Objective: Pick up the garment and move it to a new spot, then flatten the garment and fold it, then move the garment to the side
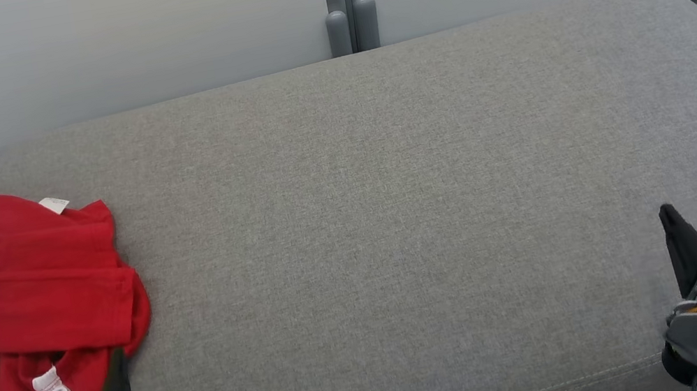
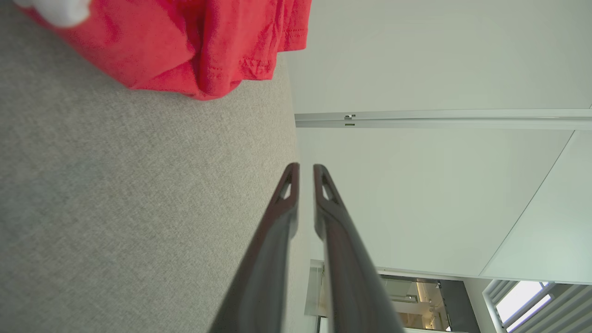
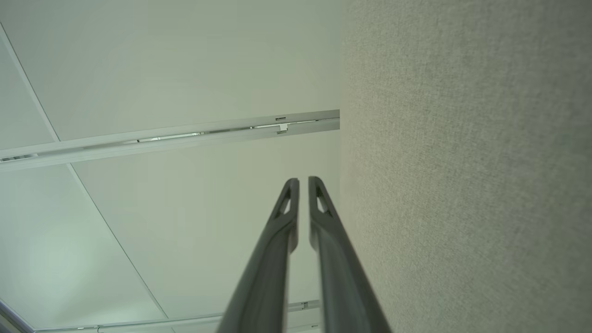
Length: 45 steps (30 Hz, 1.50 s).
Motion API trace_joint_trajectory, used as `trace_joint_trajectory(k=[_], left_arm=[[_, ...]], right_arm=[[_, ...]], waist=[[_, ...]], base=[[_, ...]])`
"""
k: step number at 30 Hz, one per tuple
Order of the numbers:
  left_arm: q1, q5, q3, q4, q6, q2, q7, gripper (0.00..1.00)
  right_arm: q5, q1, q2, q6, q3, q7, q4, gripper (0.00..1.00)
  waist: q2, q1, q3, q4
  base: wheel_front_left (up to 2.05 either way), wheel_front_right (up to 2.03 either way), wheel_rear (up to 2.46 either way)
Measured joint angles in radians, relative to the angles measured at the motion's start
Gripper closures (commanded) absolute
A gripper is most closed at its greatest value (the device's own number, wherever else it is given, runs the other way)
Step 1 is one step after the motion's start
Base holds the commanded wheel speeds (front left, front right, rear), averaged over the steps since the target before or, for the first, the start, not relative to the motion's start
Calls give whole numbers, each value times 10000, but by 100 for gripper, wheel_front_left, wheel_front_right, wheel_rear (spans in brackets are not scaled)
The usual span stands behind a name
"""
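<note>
red garment [image 1: 48,302] sits in a rumpled heap at the left edge of the grey seat [image 1: 394,216], white trim poking out on its far-left side and at the bottom. it's bunched, not laid flat, so by my read we're at the very first step: the pick-up.

left gripper [image 1: 116,358] is at the front-left corner, its tips right by the heap's near-right hem, jaws almost together with just a sliver of gap, nothing in them. the wrist view puts the red cloth ahead and off to one side, not between the fingers.

right gripper [image 1: 666,213] waits near the front-right corner, well apart from the cloth, jaws likewise drawn close and empty.

what's next, i'd say: the left jaws need to spread, slide onto a fold of that hem and pinch through, then carry it toward the bare middle of the seat. loose layers could slip, so a deep bite matters.
</note>
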<state>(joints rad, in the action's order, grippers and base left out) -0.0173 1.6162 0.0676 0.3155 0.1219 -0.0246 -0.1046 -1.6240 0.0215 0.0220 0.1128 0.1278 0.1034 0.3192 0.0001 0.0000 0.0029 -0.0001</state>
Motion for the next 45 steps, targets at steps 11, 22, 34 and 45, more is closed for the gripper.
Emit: trace_joint_trajectory(k=[11,22,34,45], left_arm=[[226,-138,-230,67,-2,98,278,0],[215,-1156,-422,-201,-4,86,648,0],[112,-3507,-541,-880,-270,48,1066,0],[111,-5883,-872,-1390,-704,-77,1421,0]], right_arm=[[96,-250,-92,0,-261,-242,128,0],[1308,-212,-63,-36,-456,-629,-61,0],[3517,-89,92,-268,-826,-1047,-648,0],[6000,12,410,-535,-1590,-1417,-1118,0]], waist=[[0,0,3,1],[0,0,2,4],[0,0,5,4],[0,0,12,20]], base=[[0,0,0],[0,0,0],[0,0,0],[0,0,0]])
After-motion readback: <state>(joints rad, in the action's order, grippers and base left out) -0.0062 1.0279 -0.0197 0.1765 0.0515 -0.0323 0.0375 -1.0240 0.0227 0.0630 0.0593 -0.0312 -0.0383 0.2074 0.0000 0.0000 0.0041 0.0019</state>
